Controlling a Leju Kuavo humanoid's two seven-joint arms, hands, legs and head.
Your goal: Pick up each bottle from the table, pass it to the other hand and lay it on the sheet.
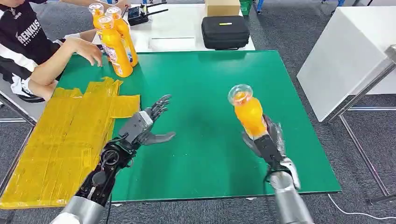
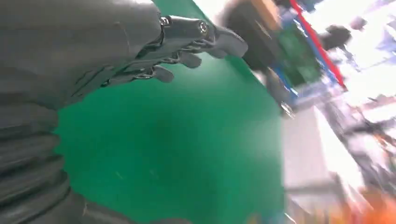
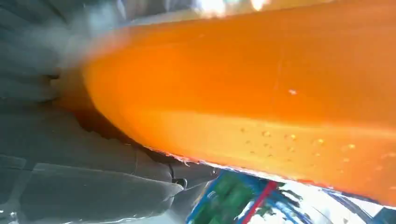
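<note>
My right hand (image 1: 264,140) grips an orange juice bottle (image 1: 247,112) by its lower part and holds it upright above the green table (image 1: 205,79); up close the bottle (image 3: 261,93) lies across the right wrist view. My left hand (image 1: 144,123) hovers open over the table beside the yellow sheet (image 1: 65,140), fingers (image 2: 187,42) spread toward the held bottle. Three more orange bottles (image 1: 114,39) stand at the table's far left corner.
A person sits at the far left with a hand (image 1: 86,49) resting near the standing bottles. A black case (image 1: 225,31) and a cardboard box (image 1: 222,7) sit on a white table behind. Another white table (image 1: 348,56) stands to the right.
</note>
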